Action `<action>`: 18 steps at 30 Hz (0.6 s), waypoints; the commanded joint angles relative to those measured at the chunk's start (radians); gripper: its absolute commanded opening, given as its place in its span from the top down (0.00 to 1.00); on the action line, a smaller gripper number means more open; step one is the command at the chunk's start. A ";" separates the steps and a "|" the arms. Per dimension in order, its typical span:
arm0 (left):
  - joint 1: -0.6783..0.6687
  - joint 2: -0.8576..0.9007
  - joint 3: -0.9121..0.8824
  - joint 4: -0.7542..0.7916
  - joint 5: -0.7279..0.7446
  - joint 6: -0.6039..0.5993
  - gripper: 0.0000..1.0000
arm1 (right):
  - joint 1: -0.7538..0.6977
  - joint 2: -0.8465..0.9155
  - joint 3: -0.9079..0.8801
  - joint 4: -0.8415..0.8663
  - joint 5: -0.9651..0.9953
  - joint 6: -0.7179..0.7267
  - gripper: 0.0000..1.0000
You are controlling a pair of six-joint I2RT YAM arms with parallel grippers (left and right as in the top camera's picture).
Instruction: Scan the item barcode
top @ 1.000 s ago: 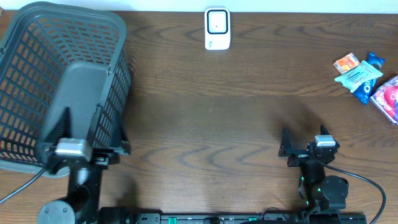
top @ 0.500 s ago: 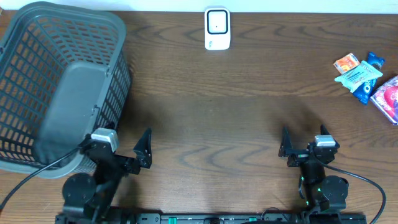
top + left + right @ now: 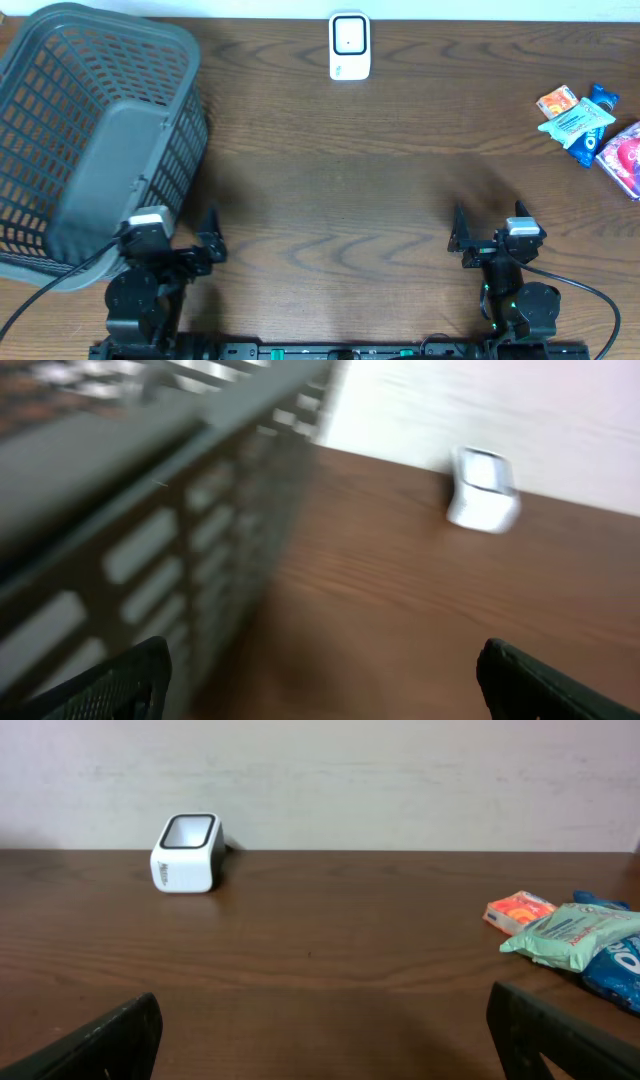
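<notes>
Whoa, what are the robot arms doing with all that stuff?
Nothing is being held right now. Both arms sit at the near edge of the table, the left gripper and right gripper open and empty. The snack packets lie far right, the white scanner stands at the far edge, and a grey basket sits on the left. No packet has been picked up for scanning yet.
</notes>
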 commanded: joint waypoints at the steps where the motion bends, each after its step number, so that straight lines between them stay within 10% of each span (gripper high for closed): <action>1: 0.069 -0.002 0.003 0.039 -0.177 0.083 0.02 | -0.008 -0.006 -0.003 -0.004 -0.001 0.017 0.01; 9: 0.134 -0.002 0.003 0.127 -0.256 0.182 0.02 | -0.008 -0.006 -0.003 -0.004 0.000 0.017 0.01; 18: 0.132 -0.002 -0.014 0.167 0.082 0.102 0.02 | -0.008 -0.006 -0.003 -0.004 -0.001 0.017 0.01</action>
